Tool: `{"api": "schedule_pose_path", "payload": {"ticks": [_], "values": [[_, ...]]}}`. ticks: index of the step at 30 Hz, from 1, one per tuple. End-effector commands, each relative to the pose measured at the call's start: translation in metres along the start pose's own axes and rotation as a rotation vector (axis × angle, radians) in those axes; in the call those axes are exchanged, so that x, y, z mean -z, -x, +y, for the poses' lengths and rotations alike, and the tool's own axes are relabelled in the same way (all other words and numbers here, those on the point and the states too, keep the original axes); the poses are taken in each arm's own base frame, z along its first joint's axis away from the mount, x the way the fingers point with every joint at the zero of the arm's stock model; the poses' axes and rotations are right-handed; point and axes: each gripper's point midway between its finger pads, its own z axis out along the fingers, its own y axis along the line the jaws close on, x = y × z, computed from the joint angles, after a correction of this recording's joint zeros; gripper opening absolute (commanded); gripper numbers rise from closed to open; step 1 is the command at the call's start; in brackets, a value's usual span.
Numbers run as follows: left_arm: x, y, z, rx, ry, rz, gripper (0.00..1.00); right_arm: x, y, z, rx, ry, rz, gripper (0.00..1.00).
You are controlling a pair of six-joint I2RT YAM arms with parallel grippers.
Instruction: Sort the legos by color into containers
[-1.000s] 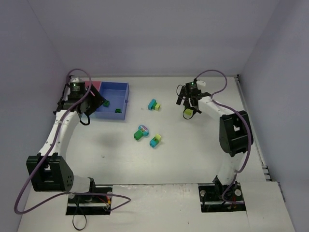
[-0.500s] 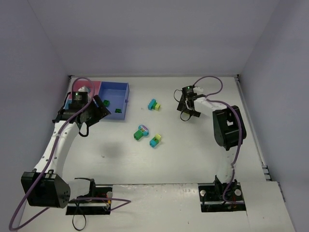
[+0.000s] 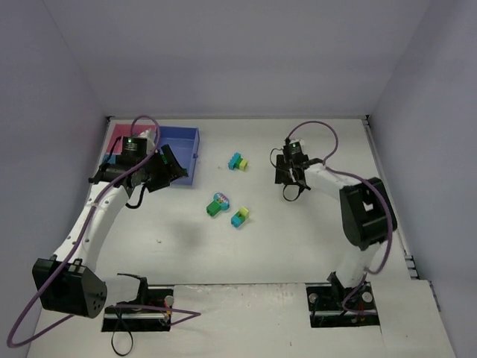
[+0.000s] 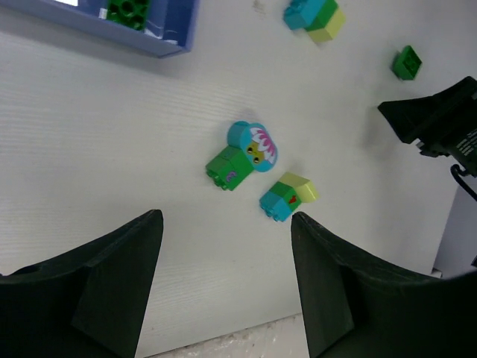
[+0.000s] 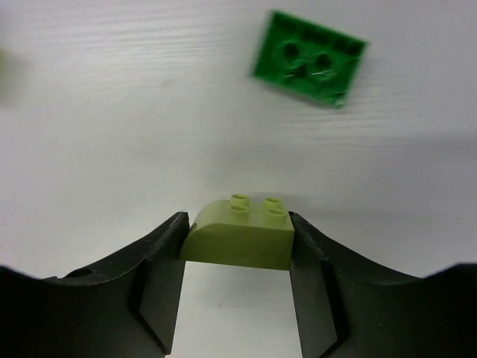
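My right gripper [image 3: 289, 177] [image 5: 237, 225] is low over the table at the right, shut on a yellow-green lego [image 5: 238, 237], with both fingers against its sides. A dark green lego [image 5: 309, 58] [image 4: 406, 63] lies just beyond it. My left gripper [image 3: 165, 165] [image 4: 227, 283] hangs open and empty by the blue container [image 3: 182, 140] [image 4: 171, 37], which holds a dark green lego [image 4: 127, 7]. Mid-table lie a teal-green-yellow stack [image 3: 238, 162] [image 4: 314, 15], a green lego with a teal flower piece [image 3: 218, 203] [image 4: 242, 155], and another teal-green-yellow stack [image 3: 240, 217] [image 4: 288, 197].
A pink container [image 3: 119, 138] adjoins the blue one on its left, partly hidden by my left arm. Purple-grey walls close in the table at the back and both sides. The arm bases sit at the near edge.
My right gripper has closed from wide open onto the yellow-green lego. My left gripper has swung right, from over the blue container toward the middle of the table.
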Motion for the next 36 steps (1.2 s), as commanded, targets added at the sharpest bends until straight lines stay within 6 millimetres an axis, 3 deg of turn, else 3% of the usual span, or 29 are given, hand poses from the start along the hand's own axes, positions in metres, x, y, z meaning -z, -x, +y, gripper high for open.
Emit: {"api": "schedule_pose_path", "payload": {"ticks": [1, 6, 10, 14, 18, 23, 28, 33, 36], "values": [[0.021, 0.016, -0.054, -0.086, -0.184, -0.025, 0.63, 0.086, 0.048, 0.077, 0.233, 0.354, -0.251, 0.0], [0.032, 0.001, -0.109, -0.145, -0.356, 0.056, 0.63, 0.173, 0.031, 0.142, 0.528, 0.705, -0.395, 0.0], [0.039, -0.016, -0.145, -0.186, -0.457, 0.125, 0.63, 0.238, 0.022, 0.167, 0.651, 0.928, -0.483, 0.02], [0.044, -0.03, -0.173, -0.183, -0.552, 0.189, 0.63, 0.28, 0.017, 0.181, 0.739, 1.046, -0.524, 0.06], [0.047, -0.047, -0.193, -0.205, -0.607, 0.241, 0.63, 0.302, 0.009, 0.185, 0.784, 1.13, -0.527, 0.1], [0.051, -0.063, -0.212, -0.216, -0.674, 0.287, 0.62, 0.313, 0.0, 0.189, 0.813, 1.176, -0.518, 0.11], [0.044, -0.082, -0.214, -0.214, -0.657, 0.344, 0.61, 0.319, 0.0, 0.187, 0.817, 1.185, -0.53, 0.11], [0.035, -0.096, -0.212, -0.189, -0.643, 0.383, 0.46, 0.318, 0.007, 0.186, 0.82, 1.152, -0.555, 0.12], [0.032, -0.101, -0.211, -0.188, -0.64, 0.406, 0.27, 0.314, 0.009, 0.184, 0.821, 1.123, -0.565, 0.13]]}}
